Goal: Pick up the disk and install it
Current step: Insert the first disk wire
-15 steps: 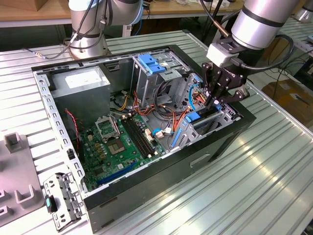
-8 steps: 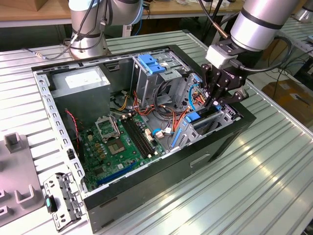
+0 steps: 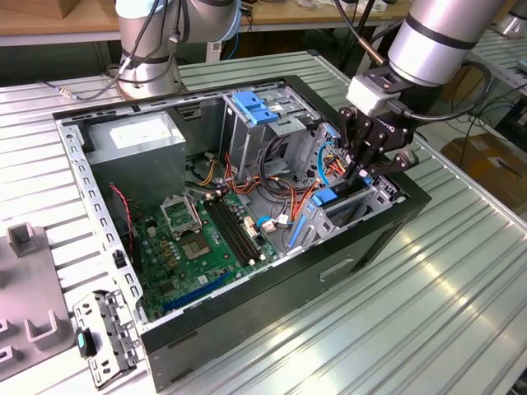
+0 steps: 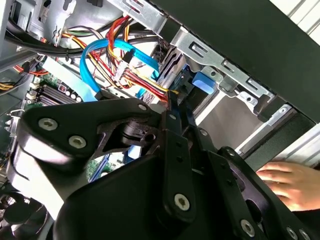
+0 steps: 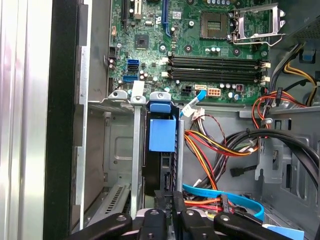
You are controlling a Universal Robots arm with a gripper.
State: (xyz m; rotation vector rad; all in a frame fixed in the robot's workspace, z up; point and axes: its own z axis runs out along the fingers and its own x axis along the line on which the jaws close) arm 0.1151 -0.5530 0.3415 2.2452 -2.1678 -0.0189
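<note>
The disk (image 5: 159, 172) stands on edge in the drive bay (image 3: 346, 204) at the front corner of the open computer case, on the exterior view's right. It shows as a dark slab between two metal rails, under a blue plastic tab (image 5: 162, 134). My gripper (image 3: 360, 171) hangs straight over that bay with its black fingers (image 4: 172, 130) drawn together, jaws nearly shut. The tips (image 5: 169, 202) sit at the disk's near edge. They grip the disk between them.
Red, yellow and blue cables (image 4: 125, 65) crowd the space beside the bay. A tall grey cage with a blue handle (image 3: 254, 111) and the power-supply box (image 3: 136, 136) stand further back, the motherboard (image 3: 206, 239) below. A person's hand (image 4: 287, 182) rests outside the case wall.
</note>
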